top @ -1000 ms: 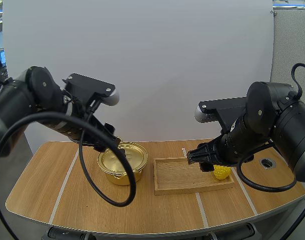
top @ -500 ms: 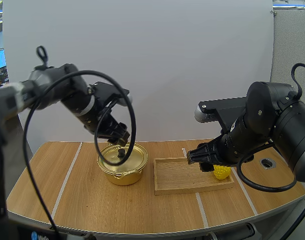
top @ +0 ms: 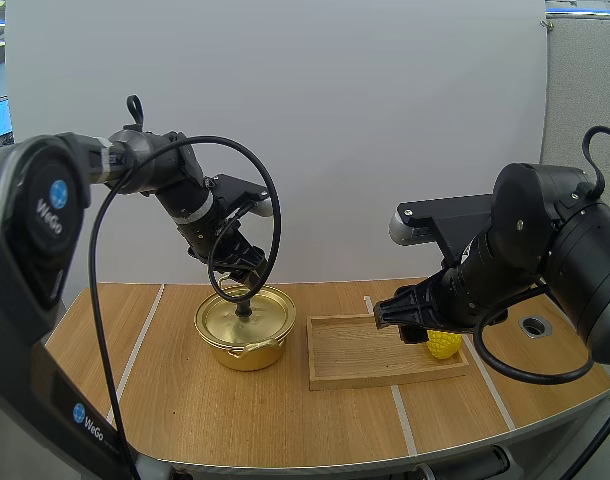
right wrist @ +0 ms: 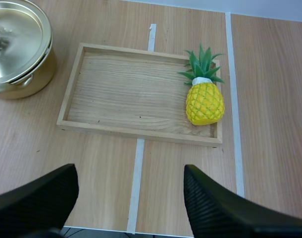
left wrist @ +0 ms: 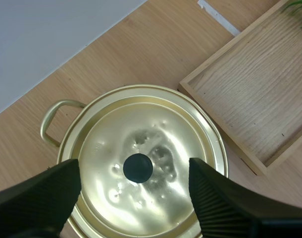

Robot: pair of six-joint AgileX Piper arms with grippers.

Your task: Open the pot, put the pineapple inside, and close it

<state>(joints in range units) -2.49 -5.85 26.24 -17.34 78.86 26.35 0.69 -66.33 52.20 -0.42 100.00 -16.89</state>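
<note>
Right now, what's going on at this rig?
The left gripper hovers open over the gold pot, its fingers on either side of the lid's black knob but not gripping it. The lid is on the pot. The right gripper hangs open above the table, near the wooden tray. The pineapple lies untouched at one end of the tray. So the opening step has not been done yet.
</note>
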